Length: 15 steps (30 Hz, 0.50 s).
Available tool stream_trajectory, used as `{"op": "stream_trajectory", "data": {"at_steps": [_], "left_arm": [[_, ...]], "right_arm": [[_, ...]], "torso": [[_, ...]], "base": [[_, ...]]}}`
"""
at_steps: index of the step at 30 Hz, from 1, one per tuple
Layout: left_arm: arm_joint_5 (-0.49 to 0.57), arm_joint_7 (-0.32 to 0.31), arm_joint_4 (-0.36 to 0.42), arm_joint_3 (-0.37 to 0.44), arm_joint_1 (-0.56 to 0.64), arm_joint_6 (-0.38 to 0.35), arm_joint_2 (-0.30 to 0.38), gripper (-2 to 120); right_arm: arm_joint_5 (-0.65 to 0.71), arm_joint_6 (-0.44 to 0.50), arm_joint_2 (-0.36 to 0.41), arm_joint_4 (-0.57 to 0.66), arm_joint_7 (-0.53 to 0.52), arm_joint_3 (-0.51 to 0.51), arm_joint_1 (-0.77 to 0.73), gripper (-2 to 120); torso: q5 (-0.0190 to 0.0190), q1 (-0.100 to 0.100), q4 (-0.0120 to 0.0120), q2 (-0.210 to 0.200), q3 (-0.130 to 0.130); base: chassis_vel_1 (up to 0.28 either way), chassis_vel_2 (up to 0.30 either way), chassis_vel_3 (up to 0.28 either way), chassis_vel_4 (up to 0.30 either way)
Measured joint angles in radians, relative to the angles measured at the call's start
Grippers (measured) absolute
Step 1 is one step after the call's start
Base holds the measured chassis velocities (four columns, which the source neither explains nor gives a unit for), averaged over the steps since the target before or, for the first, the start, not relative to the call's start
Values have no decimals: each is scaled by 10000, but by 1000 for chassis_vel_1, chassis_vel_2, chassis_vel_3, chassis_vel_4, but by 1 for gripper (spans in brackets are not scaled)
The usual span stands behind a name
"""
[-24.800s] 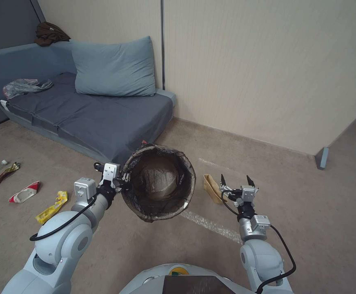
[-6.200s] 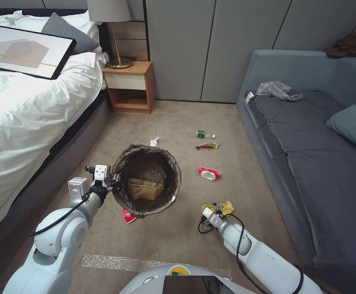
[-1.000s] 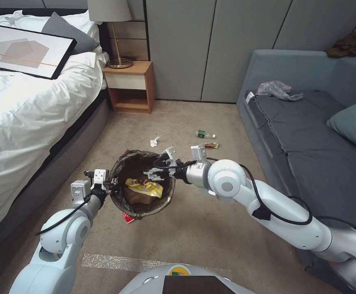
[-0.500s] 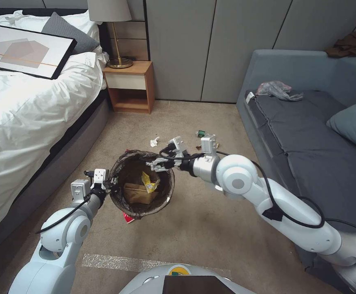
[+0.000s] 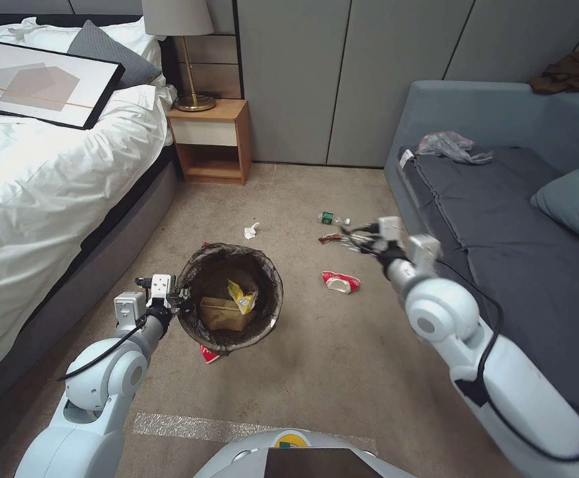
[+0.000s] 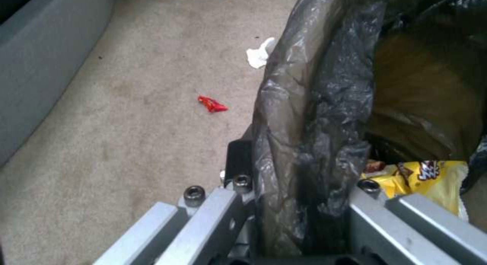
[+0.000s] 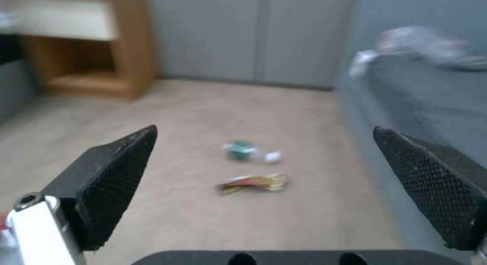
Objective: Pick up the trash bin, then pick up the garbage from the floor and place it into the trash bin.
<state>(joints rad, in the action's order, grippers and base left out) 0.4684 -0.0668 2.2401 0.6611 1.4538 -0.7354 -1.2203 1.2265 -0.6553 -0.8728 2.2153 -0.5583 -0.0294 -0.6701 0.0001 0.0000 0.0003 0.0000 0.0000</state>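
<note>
the left claw point(image 5: 182, 300) is clamped on the bin point(image 5: 231, 299) rim, holding it above the carpet. a yellow wrapper point(image 5: 242, 295) and tan bag point(image 5: 224, 313) lie inside. the right claw point(image 5: 352, 239) is wide open and empty, above the floor near a bottle point(image 5: 332, 218), a gold wrapper point(image 7: 253, 183) and a red-and-white bag point(image 5: 340, 281).
</note>
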Motion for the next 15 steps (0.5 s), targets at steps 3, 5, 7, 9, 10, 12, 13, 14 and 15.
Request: {"op": "stream_trajectory", "data": {"at_steps": [3,5,7,9,10,12,13,14,15], "left_arm": [[3,-3,12,26,-6,0,-48,0],[6,3,11,27,19,0,-136,0],[7,10,12,26,31,0,-156,0],[17,31,8,-7,69,0,-180,0],[17,31,8,-7,69,0,-180,0],[19,106,89,-54,179,0,-257,0],[19,106,89,-54,179,0,-257,0],[19,140,153,-72,215,0,-284,0],[19,180,272,-118,266,0,-296,0]], "right_arm": [[-2111,194,-1,-74,386,1534,-1791,100],[-5469,1452,-934,-449,1017,3706,-4315,100],[-6625,2237,-1450,-666,1422,4363,-5137,100],[-9976,4880,-3626,-1621,2760,5899,-7362,100],[-9976,4880,-3626,-1621,2760,5899,-7362,100],[-10800,6502,-4725,-2382,3455,6864,-8383,100],[-10800,6502,-4725,-2382,3455,6864,-8383,100],[-10872,6883,-4964,-2591,3699,7091,-8514,100],[-10861,7296,-5217,-2817,4057,7307,-8593,100]], "torso": [[2,0,-7,0,0],[1,-1,-4,0,0],[1,-1,-4,0,-1],[1,-1,-4,1,-1],[1,-1,-4,1,-1],[-1,-1,-3,0,-1],[-1,-1,-3,0,-1],[2,-1,-5,0,-1],[-1,-1,-3,0,-1]], "base": [[0,0,0,0],[0,0,0,0],[0,0,0,0],[0,0,0,0],[0,0,0,0],[0,0,0,0],[0,0,0,0],[0,0,0,0],[0,0,0,0]]}}
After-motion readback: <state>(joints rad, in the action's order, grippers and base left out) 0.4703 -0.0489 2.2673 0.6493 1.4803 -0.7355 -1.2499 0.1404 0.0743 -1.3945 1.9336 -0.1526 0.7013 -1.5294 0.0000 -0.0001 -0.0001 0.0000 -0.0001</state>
